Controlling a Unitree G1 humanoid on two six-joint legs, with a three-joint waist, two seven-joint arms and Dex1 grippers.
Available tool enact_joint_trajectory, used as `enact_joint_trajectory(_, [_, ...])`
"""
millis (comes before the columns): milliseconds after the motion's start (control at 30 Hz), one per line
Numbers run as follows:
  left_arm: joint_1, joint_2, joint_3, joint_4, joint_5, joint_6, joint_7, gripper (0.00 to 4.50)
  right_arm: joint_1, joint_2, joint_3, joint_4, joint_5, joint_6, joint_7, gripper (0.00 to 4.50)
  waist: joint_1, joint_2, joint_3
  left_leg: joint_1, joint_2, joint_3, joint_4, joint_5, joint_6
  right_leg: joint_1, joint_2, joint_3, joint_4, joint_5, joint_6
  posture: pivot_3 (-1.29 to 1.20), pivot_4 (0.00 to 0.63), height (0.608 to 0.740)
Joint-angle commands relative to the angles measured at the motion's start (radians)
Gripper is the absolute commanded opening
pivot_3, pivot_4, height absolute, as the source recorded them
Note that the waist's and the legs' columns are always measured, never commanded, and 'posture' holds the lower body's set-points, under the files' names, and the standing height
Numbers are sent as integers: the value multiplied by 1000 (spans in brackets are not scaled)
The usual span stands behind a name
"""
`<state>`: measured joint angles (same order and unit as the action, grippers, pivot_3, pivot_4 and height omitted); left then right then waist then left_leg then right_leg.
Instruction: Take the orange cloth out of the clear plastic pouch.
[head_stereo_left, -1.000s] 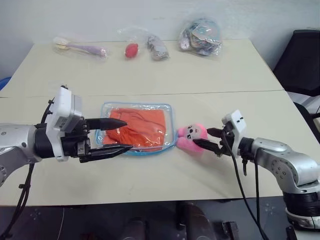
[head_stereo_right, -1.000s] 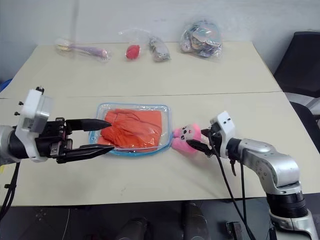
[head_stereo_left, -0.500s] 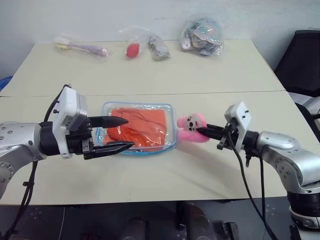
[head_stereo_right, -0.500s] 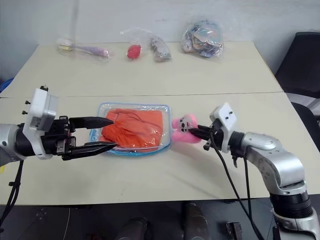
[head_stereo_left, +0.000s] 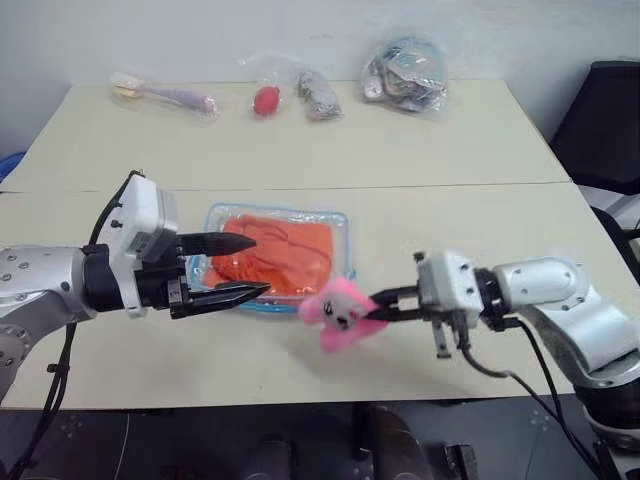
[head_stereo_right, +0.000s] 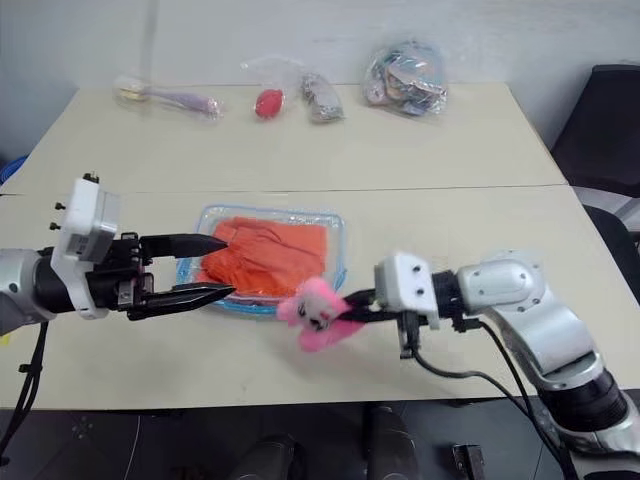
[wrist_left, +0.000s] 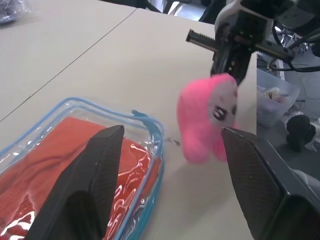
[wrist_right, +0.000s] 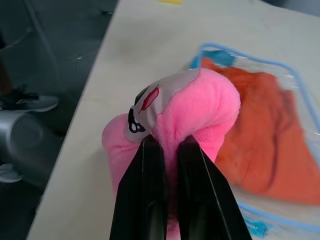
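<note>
My right pincer (head_stereo_left: 378, 307) is clamped on the pink plush toy (head_stereo_left: 338, 313), holding it off the table (head_stereo_left: 450, 140) at about four o'clock from the clear plastic pouch (head_stereo_left: 272, 256). My left pincer (head_stereo_left: 243, 266) hangs with its fingers spread at the pouch's nine o'clock edge, gripping nothing. The pouch lies flat near mid-table with the orange cloth (head_stereo_left: 278, 254) inside it, and at twelve o'clock thin clear bags (head_stereo_left: 404, 72) of small items line the far edge.

Silver-grey metal arms end in white box-shaped wrist housings, each claw (head_stereo_left: 228, 268) bearing tapered black fingers; black cables trail beneath.
</note>
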<state>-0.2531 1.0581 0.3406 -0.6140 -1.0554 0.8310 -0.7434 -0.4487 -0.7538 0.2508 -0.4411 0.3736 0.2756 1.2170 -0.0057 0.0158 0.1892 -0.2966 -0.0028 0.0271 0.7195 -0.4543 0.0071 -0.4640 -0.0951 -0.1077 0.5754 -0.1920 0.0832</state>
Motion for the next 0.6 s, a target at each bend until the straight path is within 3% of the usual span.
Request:
enact_joint_trajectory(33, [-18, -12, -22, -9, 26, -22, -8, 3288, -42, 74, 92, 72, -90, -102, 9, 10, -2, 0, 0, 0, 0, 0, 0, 0, 0, 0, 0, 0, 0, 0, 0, 0, 150, 740])
enact_joint_trajectory(133, [-7, -20, -64, -24, 76, -42, -25, 3288, -68, 149, 165, 157, -157, -152, 2, 10, -6, 0, 0, 3, 0, 0, 0, 0, 0, -1, 0, 0, 0, 0, 0, 0, 150, 740])
enact_joint_trajectory(233, [-5, -33, -90, -26, 101, -49, -28, 3288, -65, 151, 198, 200, -202, -200, 31, 10, -5, 0, 0, 3, 0, -1, 0, 0, 0, -1, 0, -1, 0, 0, -1, 0, 150, 740])
enact_joint_trajectory(600, [67, -54, -222, -33, 210, -85, -114, 3288, -1, 108, 163, 148, -200, -261, 58, 3648, -17, 0, 0, 2, 0, -2, 1, 0, -1, -1, -1, -2, 0, 0, -1, 0, 150, 740])
